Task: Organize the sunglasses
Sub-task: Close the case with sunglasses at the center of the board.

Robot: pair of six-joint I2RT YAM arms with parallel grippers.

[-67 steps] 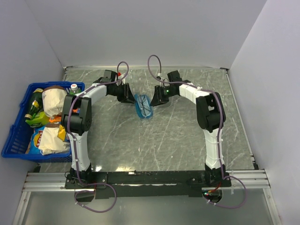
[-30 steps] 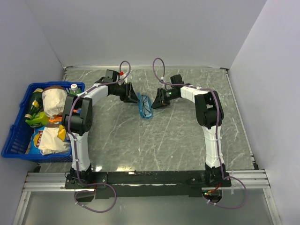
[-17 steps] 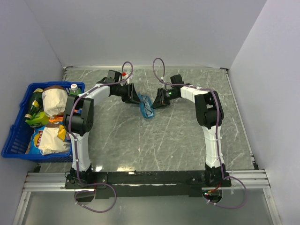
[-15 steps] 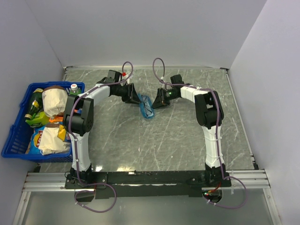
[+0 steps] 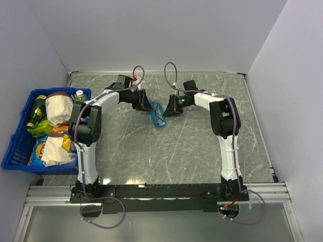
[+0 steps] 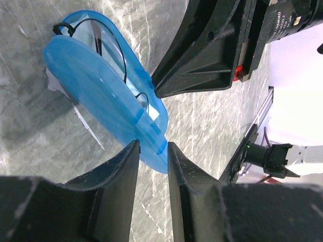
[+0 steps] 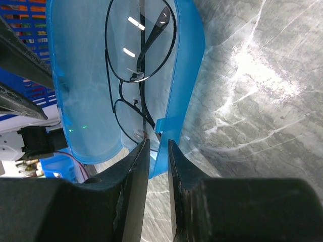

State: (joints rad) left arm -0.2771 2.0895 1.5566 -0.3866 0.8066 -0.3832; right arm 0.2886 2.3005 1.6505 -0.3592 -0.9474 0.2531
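The sunglasses, a thin black wire pair, lie folded inside the blue translucent case. In the top view the case is at the table's middle back, between both arms. My left gripper is part open against the outside of the case, whose two shells stand close together; the sunglasses show through the plastic. My right gripper is shut on the case's long rim by its small tab. From above, the left gripper and right gripper flank the case.
A blue basket full of snack bags and bottles stands at the table's left edge. Grey walls close in the back and both sides. Part of the basket shows in the right wrist view.
My left gripper has edged right, up against the case. The right gripper's fingers have closed a little on the rim. The case has shifted slightly.
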